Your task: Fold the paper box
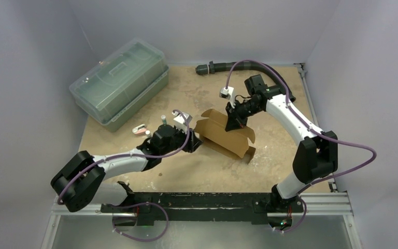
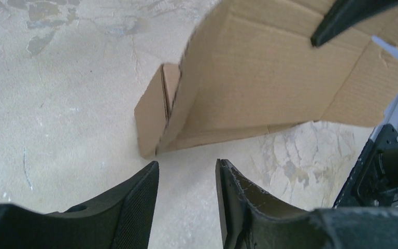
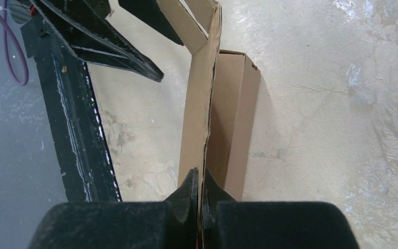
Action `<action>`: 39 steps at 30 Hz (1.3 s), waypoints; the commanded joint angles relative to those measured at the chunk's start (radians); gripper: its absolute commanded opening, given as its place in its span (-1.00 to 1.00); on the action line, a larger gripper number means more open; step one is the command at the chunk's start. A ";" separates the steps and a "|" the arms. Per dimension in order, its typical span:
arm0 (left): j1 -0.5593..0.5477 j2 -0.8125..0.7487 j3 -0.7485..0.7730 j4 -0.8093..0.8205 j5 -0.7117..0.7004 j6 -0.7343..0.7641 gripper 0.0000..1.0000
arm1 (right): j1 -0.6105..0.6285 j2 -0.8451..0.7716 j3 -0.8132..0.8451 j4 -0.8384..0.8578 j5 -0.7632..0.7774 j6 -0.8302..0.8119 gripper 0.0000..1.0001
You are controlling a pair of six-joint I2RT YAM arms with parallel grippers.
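The paper box (image 1: 223,136) is a brown cardboard die-cut piece standing partly folded in the middle of the table, with flaps sticking out. My right gripper (image 1: 235,120) reaches down from the back and is shut on the box's upper panel edge (image 3: 202,129); the thin card runs between its fingertips (image 3: 200,179). My left gripper (image 1: 196,145) sits just left of the box, low over the table. Its jaws stand apart with only bare table between them (image 2: 186,168), and the box's folded corner flap (image 2: 153,111) lies a short way ahead, untouched.
A large clear greenish lidded plastic bin (image 1: 119,83) stands at the back left. A small pink-and-white object (image 1: 140,129) lies behind the left arm. A black hose (image 1: 228,66) runs along the back edge. A black metal rail (image 1: 186,202) borders the near table edge.
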State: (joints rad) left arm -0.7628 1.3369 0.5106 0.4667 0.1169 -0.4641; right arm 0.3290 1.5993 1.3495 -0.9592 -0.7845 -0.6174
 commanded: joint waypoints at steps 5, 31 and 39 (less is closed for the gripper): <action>-0.007 -0.145 -0.164 0.186 0.014 0.137 0.16 | 0.005 -0.039 -0.005 0.034 0.002 -0.018 -1.00; -0.027 0.512 -0.261 1.305 -0.114 0.312 0.50 | 0.005 -0.039 0.001 0.028 -0.016 -0.025 -1.00; -0.034 0.583 -0.191 1.312 -0.126 0.316 0.34 | 0.005 -0.027 0.008 0.023 -0.022 -0.029 -1.00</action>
State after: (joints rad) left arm -0.7872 1.8912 0.2813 1.4868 0.0128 -0.1631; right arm 0.3290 1.5936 1.3495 -0.9543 -0.7799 -0.6189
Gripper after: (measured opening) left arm 0.687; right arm 0.008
